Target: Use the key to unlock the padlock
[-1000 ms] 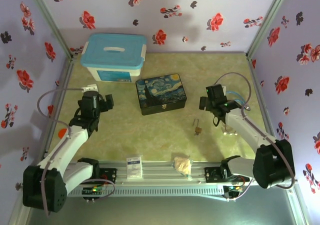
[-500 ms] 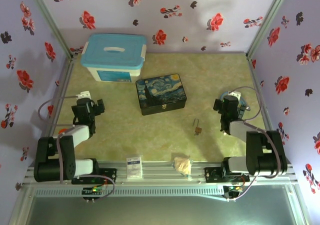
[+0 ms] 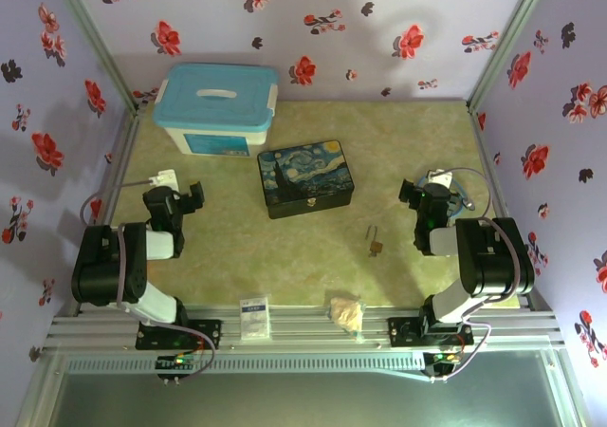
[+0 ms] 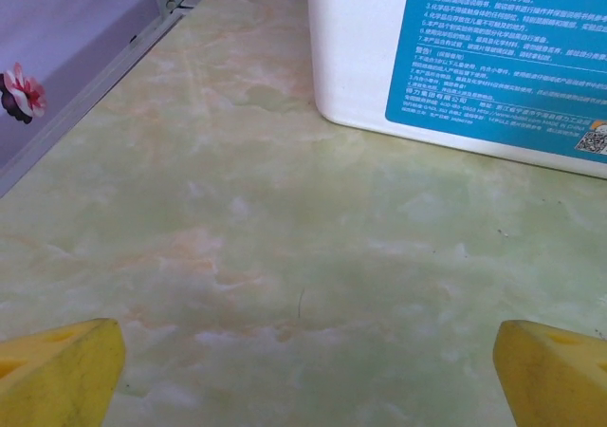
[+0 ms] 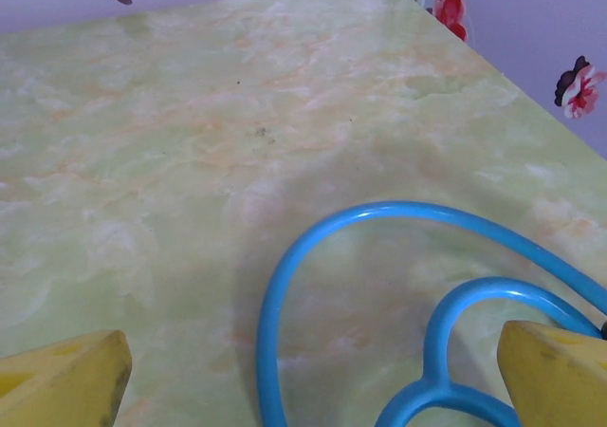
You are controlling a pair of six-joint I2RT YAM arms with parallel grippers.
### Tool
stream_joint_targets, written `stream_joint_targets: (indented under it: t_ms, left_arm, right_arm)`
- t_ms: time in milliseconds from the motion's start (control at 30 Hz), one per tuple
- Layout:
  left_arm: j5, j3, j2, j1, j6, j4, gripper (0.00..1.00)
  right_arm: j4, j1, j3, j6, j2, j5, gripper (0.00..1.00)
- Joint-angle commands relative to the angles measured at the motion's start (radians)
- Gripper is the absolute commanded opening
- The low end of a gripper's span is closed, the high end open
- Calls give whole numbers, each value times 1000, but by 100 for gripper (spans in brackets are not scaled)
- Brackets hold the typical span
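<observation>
at the near rail lie a small white card [image 3: 254, 317] and a beige paper wad [image 3: 346, 313], off to the side and, i judge, no part of the job. just beyond them both arms sit folded low over their bases, which reads as a parked pose, not a reach.

the left end effector [image 4: 303, 356] is spread wide with nothing between its yellow fingertips [image 4: 62, 370]. the right end effector [image 5: 308, 370] is just as wide and empty.

the padlock [image 3: 377, 247] lies on the open tabletop [image 3: 285, 256] between the arms, nearer the right one and well apart from both. the key is too small to tell apart from it.

further back sits the starry-night box [image 3: 305, 177], and farthest the blue-lidded storage bin [image 3: 218, 109].

the overhead view gives the padlock's place. the left wrist view brings the bin's printed label [image 4: 512, 57] close, and the right wrist view shows a blue cable loop [image 5: 379, 247] lying on the tabletop just ahead of its fingers.
</observation>
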Motion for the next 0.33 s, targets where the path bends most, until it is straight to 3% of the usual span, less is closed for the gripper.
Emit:
stream_joint_targets:
  t_ms: [0,67,300]
  left_arm:
    - [-37,18,5,-20,35,48,100]
    - [-82,22,8,-37,43,48,100]
    - [-90,22,8,-43,46,48,100]
  right_arm:
    - [44,-3,15,-15,0,-4,99]
    - [44,-1,16,-18,0,-10,99]
    - [36,-17,19,-16,1,-61,99]
